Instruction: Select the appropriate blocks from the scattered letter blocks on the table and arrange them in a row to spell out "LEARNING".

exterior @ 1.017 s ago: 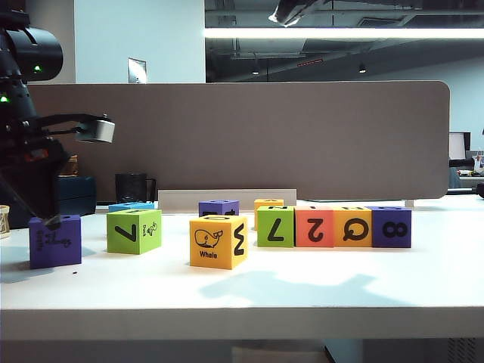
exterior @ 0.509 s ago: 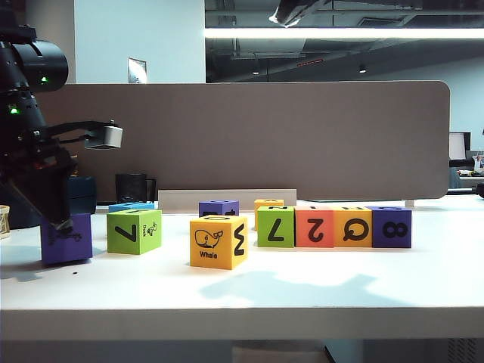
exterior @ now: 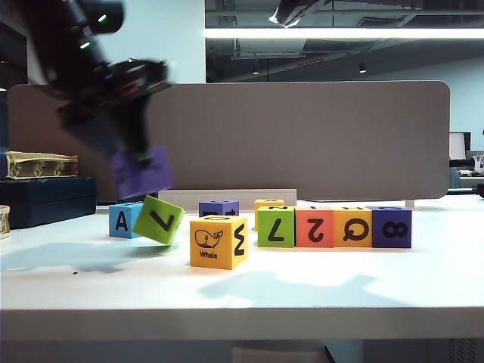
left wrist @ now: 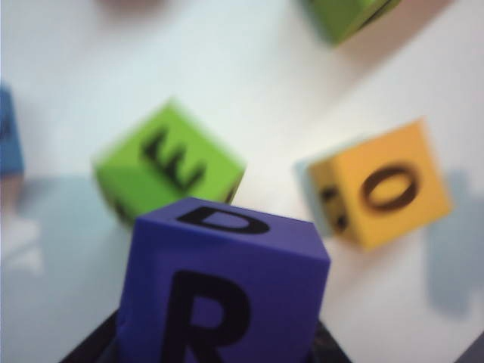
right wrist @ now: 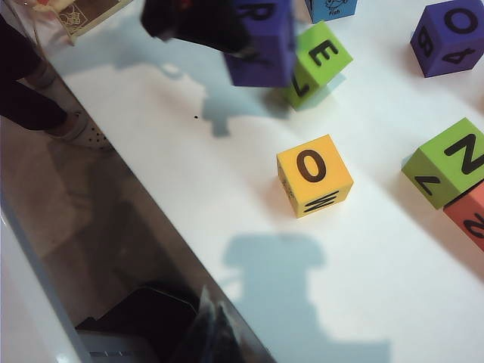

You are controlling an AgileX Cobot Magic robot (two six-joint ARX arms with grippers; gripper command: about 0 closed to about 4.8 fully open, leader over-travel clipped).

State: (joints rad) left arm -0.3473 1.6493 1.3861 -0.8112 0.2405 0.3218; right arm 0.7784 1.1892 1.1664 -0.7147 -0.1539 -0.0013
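left tool [exterior: 136, 162] clamped on purple block [left wrist: 223, 291], black "r" and "d" faces, lifted over the desk [exterior: 318, 287] left side above tilted green "e" block [right wrist: 318, 63]. right tool: shut on nothing.

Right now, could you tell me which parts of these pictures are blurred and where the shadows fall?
Exterior view: the left gripper and its purple block are smeared, the row sharp; soft shadows on the table. Left wrist view: purple block fairly sharp, green block and yellow block soft. Right wrist view: crisp yellow block, dark shadow.
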